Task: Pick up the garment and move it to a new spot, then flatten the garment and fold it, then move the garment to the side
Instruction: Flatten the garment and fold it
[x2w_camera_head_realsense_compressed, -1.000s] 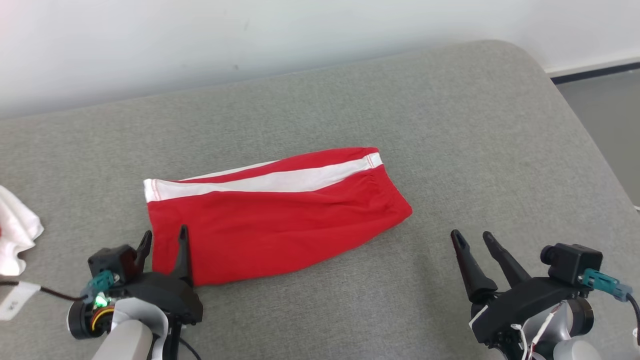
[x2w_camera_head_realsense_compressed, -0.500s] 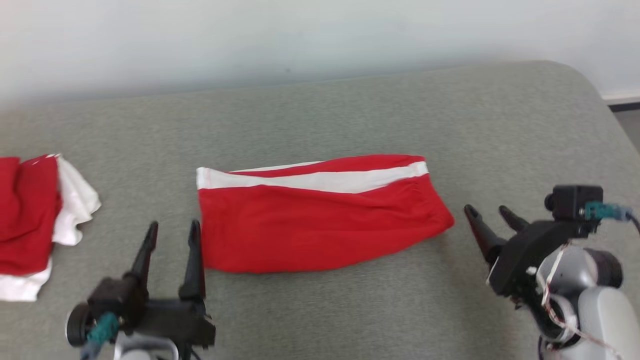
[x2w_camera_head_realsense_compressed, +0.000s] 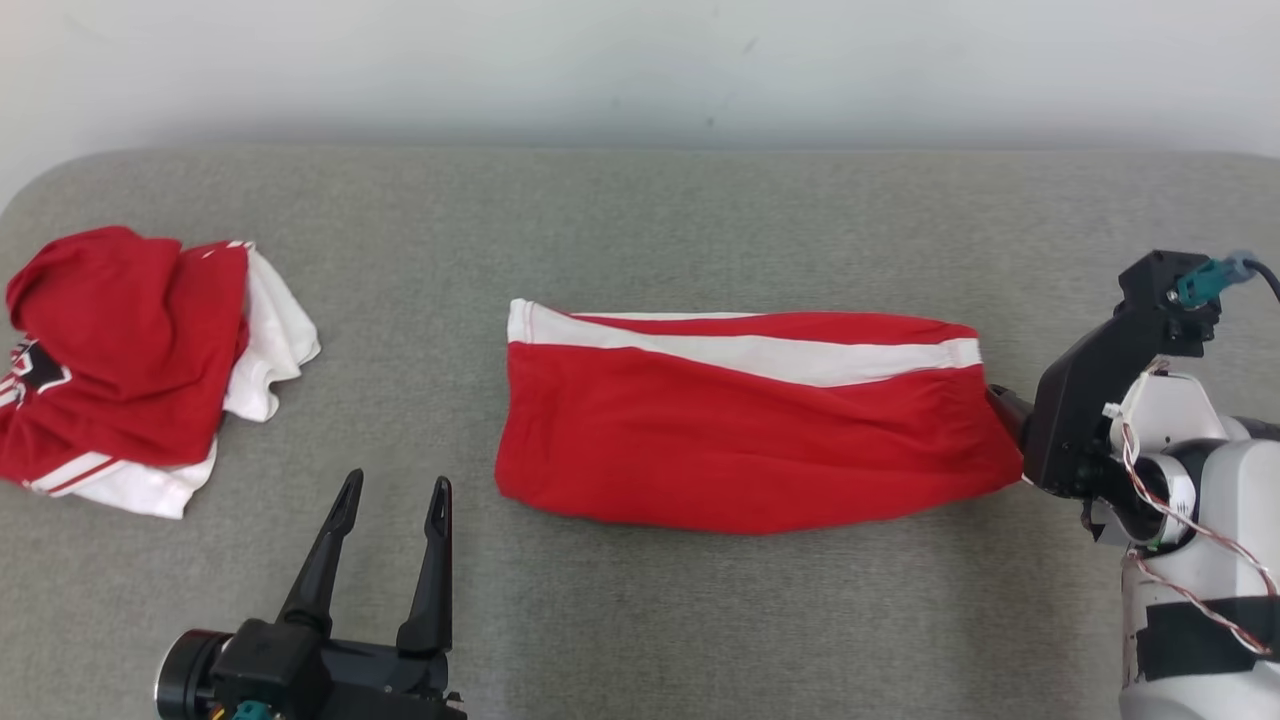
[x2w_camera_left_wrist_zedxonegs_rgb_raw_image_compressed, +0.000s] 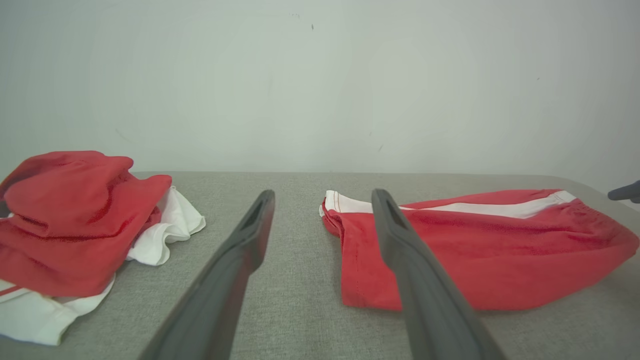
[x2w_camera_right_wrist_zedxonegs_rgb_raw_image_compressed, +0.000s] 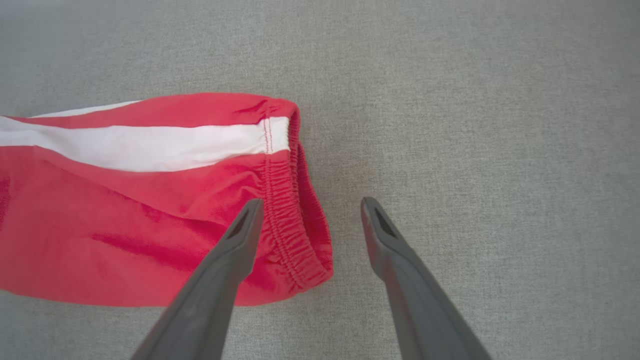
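I judge the red garment (x2w_camera_head_realsense_compressed: 745, 430), lying folded midway along the grey surface (x2w_camera_head_realsense_compressed: 700, 220), only needs moving aside, with my left gripper (x2w_camera_head_realsense_compressed: 395, 482) and right gripper (x2w_camera_right_wrist_zedxonegs_rgb_raw_image_compressed: 311, 201) both open and empty

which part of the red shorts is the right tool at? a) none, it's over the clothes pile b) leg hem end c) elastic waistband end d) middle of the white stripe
c: the right wrist view shows the open right tool straddling the gathered elastic waistband at the end of the red shorts.
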